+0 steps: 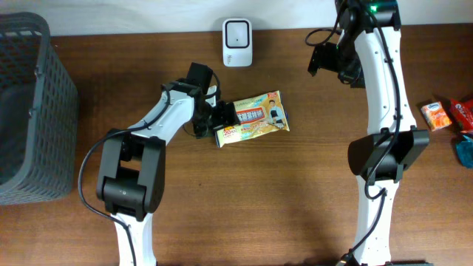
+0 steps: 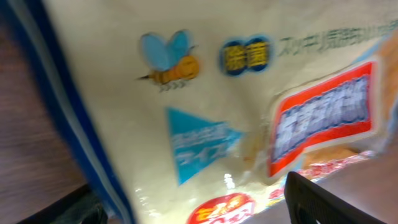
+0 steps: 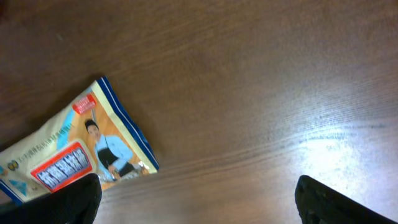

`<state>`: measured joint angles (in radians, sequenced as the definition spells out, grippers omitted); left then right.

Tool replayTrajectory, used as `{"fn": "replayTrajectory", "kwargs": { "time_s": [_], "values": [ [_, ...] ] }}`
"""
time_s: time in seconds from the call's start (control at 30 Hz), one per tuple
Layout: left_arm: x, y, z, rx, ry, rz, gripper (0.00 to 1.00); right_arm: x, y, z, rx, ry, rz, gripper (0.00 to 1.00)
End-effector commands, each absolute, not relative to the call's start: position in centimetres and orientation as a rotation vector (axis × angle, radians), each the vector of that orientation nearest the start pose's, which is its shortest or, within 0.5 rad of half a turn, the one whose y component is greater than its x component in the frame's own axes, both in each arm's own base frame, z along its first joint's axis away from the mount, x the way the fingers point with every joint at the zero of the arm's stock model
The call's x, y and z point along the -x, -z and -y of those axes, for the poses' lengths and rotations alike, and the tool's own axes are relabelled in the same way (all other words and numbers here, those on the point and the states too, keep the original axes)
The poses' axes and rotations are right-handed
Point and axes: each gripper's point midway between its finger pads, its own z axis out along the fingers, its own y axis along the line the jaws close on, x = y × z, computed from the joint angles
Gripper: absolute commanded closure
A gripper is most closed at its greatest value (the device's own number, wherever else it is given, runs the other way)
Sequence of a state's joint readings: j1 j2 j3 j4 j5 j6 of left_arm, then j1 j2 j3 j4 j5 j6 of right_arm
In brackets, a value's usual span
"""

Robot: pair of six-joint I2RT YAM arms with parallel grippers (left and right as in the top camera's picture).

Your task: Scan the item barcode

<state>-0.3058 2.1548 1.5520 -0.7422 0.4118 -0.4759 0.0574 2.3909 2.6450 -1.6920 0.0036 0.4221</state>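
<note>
Yellow packet [image 1: 253, 117] at left claw [image 1: 216, 118]

Flat cream-and-yellow plastic snack packet [image 1: 255, 117] with blue edge trim, a red label panel and a printed figure of a person. It lies printed side up and slightly skewed on the table [image 1: 295, 207], one short end at the spread fingertips of the left claw [image 1: 214, 118]. The white rounded-rectangular barcode scanner [image 1: 237, 32] stands well beyond that claw, apart from the packet.
</note>
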Motion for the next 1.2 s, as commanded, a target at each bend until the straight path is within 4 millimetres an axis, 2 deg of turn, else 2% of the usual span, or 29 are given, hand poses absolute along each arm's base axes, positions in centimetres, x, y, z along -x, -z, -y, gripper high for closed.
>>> {"fn": "replayTrajectory", "kwargs": {
  "time_s": [0.0,0.07,0.13,0.17,0.23,0.3,0.33,0.43,0.47,0.53,0.57,0.6,0.67,0.73,0.83,0.93,0.97,1.0,1.07,1.17],
  "values": [
    [-40.8,0.3,21.0,0.192,0.785,-3.037,0.48,-46.7,-17.3,-2.1,-0.555,-0.022,-2.946,0.01],
    [-41.1,1.1,19.4,0.212,0.629,-3.042,0.76,-46.7,-17.3,-2.1,-0.555,-0.022,-2.946,0.01],
    [-41.0,1.3,18.2,0.225,0.530,-3.055,0.91,-46.7,-17.3,-2.1,-0.555,-0.022,-2.946,0.01],
    [-41.3,0.7,18.1,0.184,0.530,-3.047,0.99,-46.7,-17.3,-2.1,-0.555,-0.022,-2.946,0.01],
    [-42.5,-2.2,16.6,0.086,0.403,-3.036,1.00,-46.7,-17.3,-2.1,-0.555,-0.022,-2.946,0.01],
    [-43.6,-5.7,13.3,0.026,0.080,-3.023,0.99,-46.7,-17.3,-2.1,-0.555,-0.022,-2.946,0.01],
    [-43.7,-6.5,12.8,0.029,0.038,-3.018,0.98,-46.7,-17.4,-2.1,-0.555,-0.022,-2.946,0.01],
    [-43.3,-7.0,12.7,0.029,0.029,-3.038,1.00,-46.7,-17.3,-2.1,-0.555,-0.022,-2.946,0.01],
    [-43.5,-8.0,11.9,0.034,-0.039,-3.025,1.00,-46.7,-17.4,-2.1,-0.555,-0.022,-2.946,0.01],
    [-44.2,-12.8,7.6,0.129,-0.393,-2.918,1.00,-46.7,-17.3,-2.1,-0.555,-0.022,-2.946,0.01],
    [-45.0,-19.0,4.3,0.183,-0.639,-2.759,1.00,-46.7,-17.4,-2.1,-0.555,-0.022,-2.946,0.01],
    [-45.2,-21.7,3.3,0.202,-0.692,-2.690,1.00,-46.7,-17.3,-2.1,-0.555,-0.022,-2.946,0.01],
    [-45.3,-25.4,2.6,0.211,-0.715,-2.607,1.00,-46.7,-17.3,-2.1,-0.555,-0.022,-2.946,0.01],
    [-45.1,-25.5,2.9,0.188,-0.703,-2.617,1.00,-46.7,-17.4,-2.1,-0.555,-0.022,-2.946,0.01],
    [-44.2,-20.7,7.0,0.173,-0.448,-2.801,1.00,-46.7,-17.3,-2.1,-0.555,-0.022,-2.946,0.01],
    [-43.8,-14.9,11.7,0.039,-0.405,-2.864,1.00,-46.7,-17.4,-2.1,-0.555,-0.022,-2.946,0.01],
    [-43.5,-13.7,13.8,-0.009,-0.338,-2.879,1.00,-46.7,-17.3,-2.1,-0.555,-0.022,-2.946,0.01],
    [-43.3,-13.4,16.0,-0.049,-0.251,-2.886,1.00,-46.7,-17.3,-2.1,-0.555,-0.022,-2.946,0.01],
    [-43.3,-13.6,18.0,-0.096,-0.221,-2.855,1.00,-46.7,-17.3,-2.1,-0.555,-0.022,-2.946,0.01],
    [-43.2,-13.6,17.7,-0.091,-0.225,-2.860,1.00,-46.7,-17.3,-2.1,-0.555,-0.022,-2.946,0.01]
  ]
}}
